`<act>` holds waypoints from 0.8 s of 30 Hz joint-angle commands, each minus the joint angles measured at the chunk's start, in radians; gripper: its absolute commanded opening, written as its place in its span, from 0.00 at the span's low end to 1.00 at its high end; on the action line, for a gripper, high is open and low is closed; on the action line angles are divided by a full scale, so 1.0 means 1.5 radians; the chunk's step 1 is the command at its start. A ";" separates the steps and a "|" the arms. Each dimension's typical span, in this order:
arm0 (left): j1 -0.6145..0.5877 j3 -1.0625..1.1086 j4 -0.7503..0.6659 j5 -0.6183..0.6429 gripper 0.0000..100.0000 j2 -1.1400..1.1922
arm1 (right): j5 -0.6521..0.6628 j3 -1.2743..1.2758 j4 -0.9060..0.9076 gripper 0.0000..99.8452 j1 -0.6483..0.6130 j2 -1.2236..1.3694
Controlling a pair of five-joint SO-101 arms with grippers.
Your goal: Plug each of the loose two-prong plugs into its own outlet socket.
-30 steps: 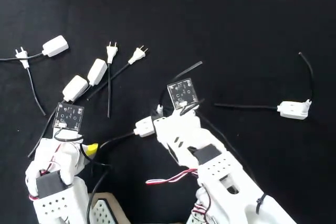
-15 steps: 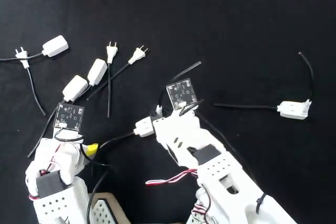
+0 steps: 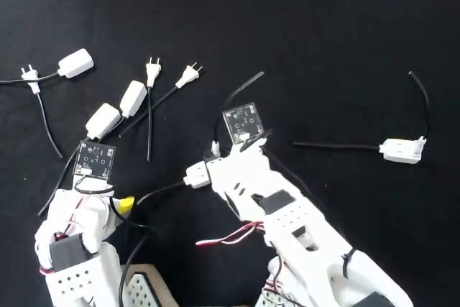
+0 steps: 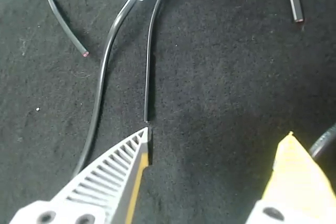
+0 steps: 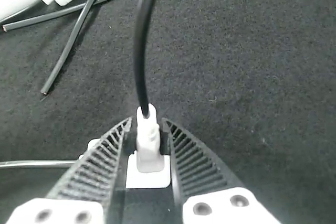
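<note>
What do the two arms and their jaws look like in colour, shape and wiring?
Both arms are white plastic with black motor blocks and a dark square board at the wrist. The left arm has one white ribbed triangular jaw and one yellow one. The right arm has two dark grey ribbed jaws, and a red and white wire loops beside it.

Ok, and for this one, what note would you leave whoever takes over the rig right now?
Left gripper: open, empty, over cloth with cables on it.
Right gripper: shut on the held plug, its cable leading away.
Loose: far-left plug, first plug, second plug.
Free sockets: upper socket, middle socket, lower socket; near socket beside the right arm has the held plug in it.
Done: far-right socket looks mated.
Left: the held plug to let go of and three loose ones.
</note>
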 commanded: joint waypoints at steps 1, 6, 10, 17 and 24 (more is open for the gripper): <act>-0.001 -0.004 0.003 -0.004 0.36 -0.004 | 0.000 -0.021 0.015 0.01 -0.008 0.010; -0.001 -0.004 0.003 -0.005 0.36 -0.004 | 0.000 -0.024 0.039 0.01 -0.019 0.010; -0.002 -0.003 0.003 -0.005 0.36 -0.004 | 0.000 -0.028 0.049 0.01 -0.036 0.013; -0.003 -0.003 0.003 -0.005 0.36 -0.004 | 0.000 -0.039 0.079 0.01 -0.039 0.014; -0.003 -0.003 0.004 -0.005 0.36 -0.004 | 0.002 -0.012 0.004 0.01 -0.048 0.014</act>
